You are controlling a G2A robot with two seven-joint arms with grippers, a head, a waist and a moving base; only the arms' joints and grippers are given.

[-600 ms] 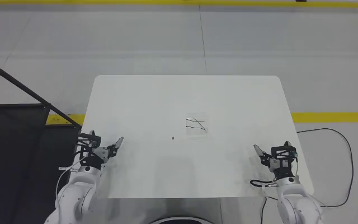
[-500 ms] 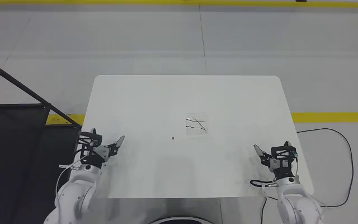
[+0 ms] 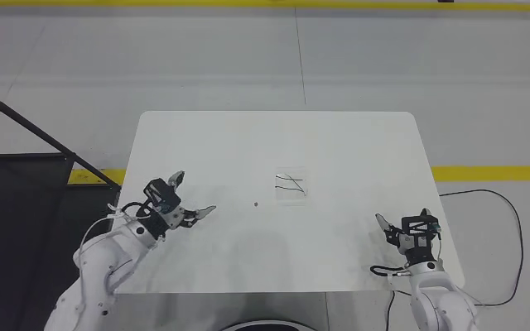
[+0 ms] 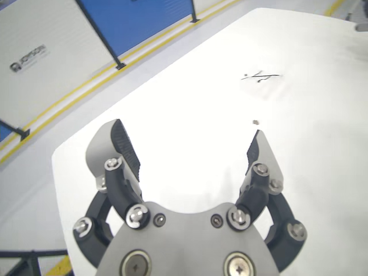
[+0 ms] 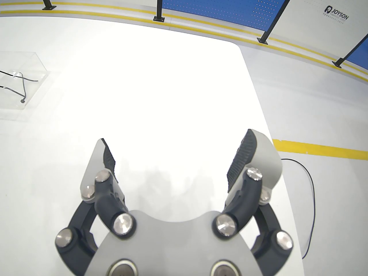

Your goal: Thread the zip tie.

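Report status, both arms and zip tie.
Left gripper open, empty. Right gripper open, empty, at table edge. Zip ties at clear holder, untouched. Small speck between left gripper and holder.

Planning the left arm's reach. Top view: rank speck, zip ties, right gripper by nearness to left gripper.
1. Speck, just ahead of the left gripper.
2. Zip ties, in the clear tray, centre.
3. Right gripper, far across, robot's right.

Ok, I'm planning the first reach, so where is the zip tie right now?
In the top view the zip tie lies on a clear stand just right of centre on the table, a small dark speck to its left.
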